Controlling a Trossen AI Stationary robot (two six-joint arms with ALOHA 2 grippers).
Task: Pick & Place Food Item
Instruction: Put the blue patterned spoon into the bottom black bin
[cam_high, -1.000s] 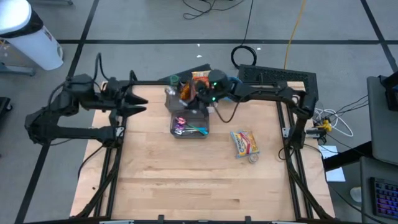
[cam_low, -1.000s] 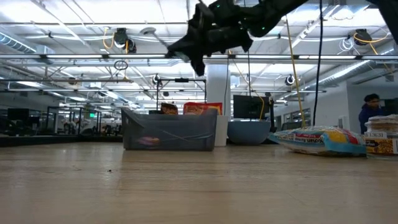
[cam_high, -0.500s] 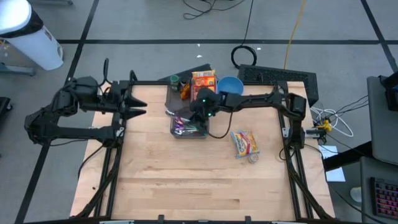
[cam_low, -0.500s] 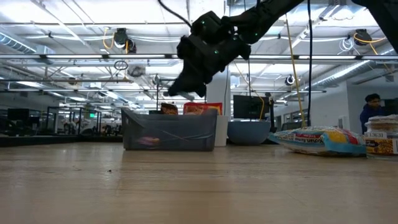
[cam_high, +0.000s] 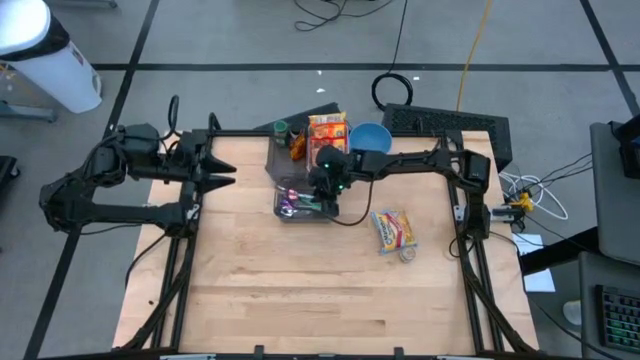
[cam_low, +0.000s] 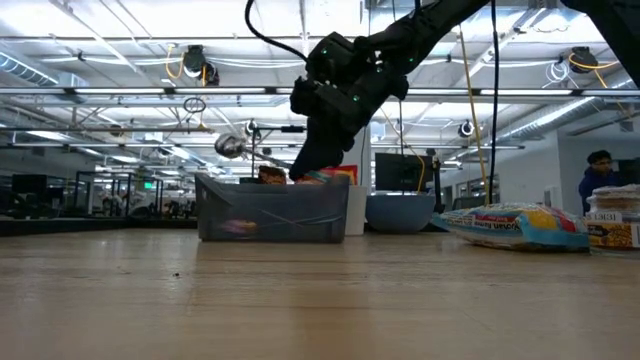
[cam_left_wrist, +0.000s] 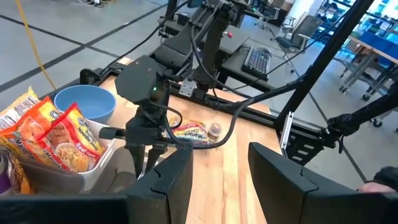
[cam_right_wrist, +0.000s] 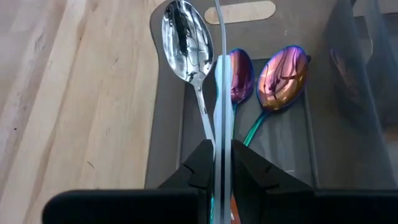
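The right tool, pinched on a silver spoon over the bin, may drop it outside; the left tool waits half-open.

Dark jointed arms, apparently green-lit wrist

Right gripper partly hides bin contents — packet labels partly readable.
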